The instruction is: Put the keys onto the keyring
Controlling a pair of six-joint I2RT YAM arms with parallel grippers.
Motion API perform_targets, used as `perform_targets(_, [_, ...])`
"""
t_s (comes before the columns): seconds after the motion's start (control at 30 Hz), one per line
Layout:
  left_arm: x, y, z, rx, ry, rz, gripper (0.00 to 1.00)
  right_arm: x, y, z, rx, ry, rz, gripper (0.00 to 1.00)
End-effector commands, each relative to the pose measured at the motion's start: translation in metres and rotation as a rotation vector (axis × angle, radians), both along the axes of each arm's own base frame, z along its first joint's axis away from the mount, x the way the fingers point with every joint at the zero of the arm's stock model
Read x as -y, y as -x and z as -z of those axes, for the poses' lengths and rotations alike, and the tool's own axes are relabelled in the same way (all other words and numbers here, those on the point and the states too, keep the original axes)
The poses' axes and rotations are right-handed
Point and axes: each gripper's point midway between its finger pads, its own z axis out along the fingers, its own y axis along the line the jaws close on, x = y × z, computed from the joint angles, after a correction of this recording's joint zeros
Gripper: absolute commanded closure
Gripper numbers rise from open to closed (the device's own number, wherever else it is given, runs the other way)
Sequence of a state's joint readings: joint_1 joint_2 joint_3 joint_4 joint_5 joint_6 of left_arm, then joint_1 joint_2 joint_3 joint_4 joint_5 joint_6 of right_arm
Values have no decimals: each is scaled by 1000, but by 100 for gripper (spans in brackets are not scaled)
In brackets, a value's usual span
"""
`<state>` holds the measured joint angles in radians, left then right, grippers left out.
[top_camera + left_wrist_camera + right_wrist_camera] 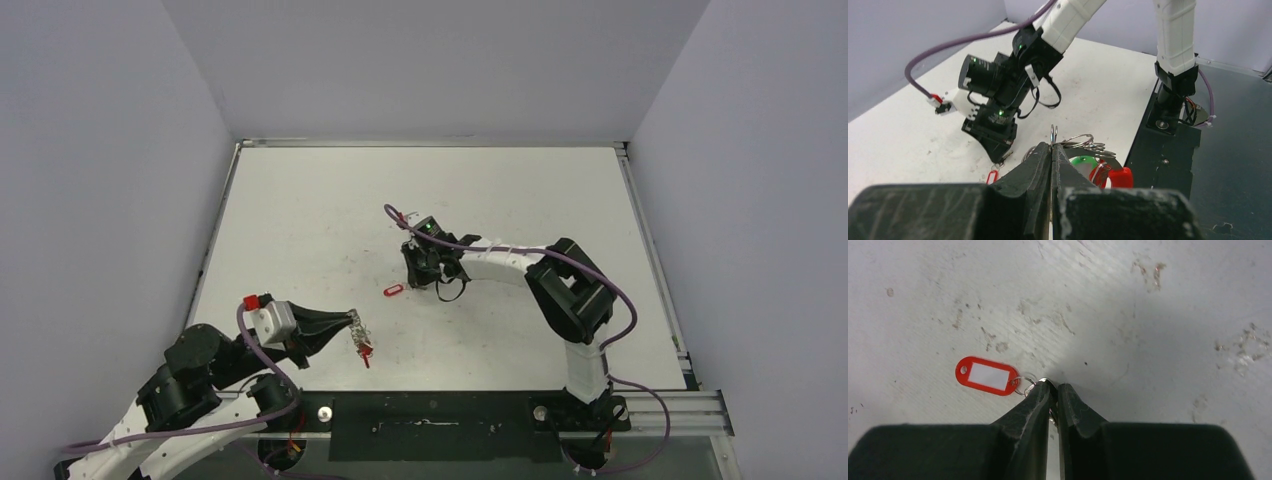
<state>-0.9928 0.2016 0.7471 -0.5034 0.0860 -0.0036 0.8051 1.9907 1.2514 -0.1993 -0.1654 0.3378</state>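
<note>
**Both claws clamped: ring held up, one key down on the table**

My left gripper [1052, 146] is pressed shut on the keyring [1053, 134], which stands edge-on above the fingertips, clear of the table [1108, 85]. Past the tips I see more wire loops, a green tag [1082, 161] and a red piece [1118, 176]. My right gripper [1053, 386] points down at the table, its fingers pinched on a silver key [1043, 381] that is mostly hidden. The key's red tag [987, 376] lies flat just beside the tips, joined by a small loop. The two grippers are apart.
</note>
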Motion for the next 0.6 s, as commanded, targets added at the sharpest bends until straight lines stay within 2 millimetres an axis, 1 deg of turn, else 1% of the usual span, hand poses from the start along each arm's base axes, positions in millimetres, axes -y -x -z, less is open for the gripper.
perform_targets(0.0, [14, -4, 3, -10, 51, 19, 100, 96, 72, 52, -243, 333, 35, 92])
perform_targets(0.13, [21, -15, 33, -71, 8, -20, 100, 106, 69, 31, -193, 329, 50, 85])
perform_targets(0.17, [22, -19, 40, -86, -3, -35, 100, 108, 68, 27, -185, 321, 53, 80])
perform_targets(0.23, [21, -25, 53, -115, -20, -73, 100, 106, 64, 16, -150, 292, 33, 65])
perform_targets(0.3, [19, -31, 65, -144, -31, -113, 100, 100, 60, 3, -102, 253, -11, 56])
perform_targets(0.33, [19, -33, 70, -157, -36, -127, 100, 97, 58, -3, -78, 231, -32, 54])
perform_targets(0.4, [19, -34, 76, -169, -36, -135, 100, 91, 55, -14, -23, 190, -70, 54])
perform_targets(0.5, [20, -34, 79, -178, -29, -135, 100, 79, 51, -30, 65, 97, -132, 54])
perform_targets(0.57, [20, -34, 80, -180, -21, -133, 100, 69, 45, -43, 155, 18, -166, 54])
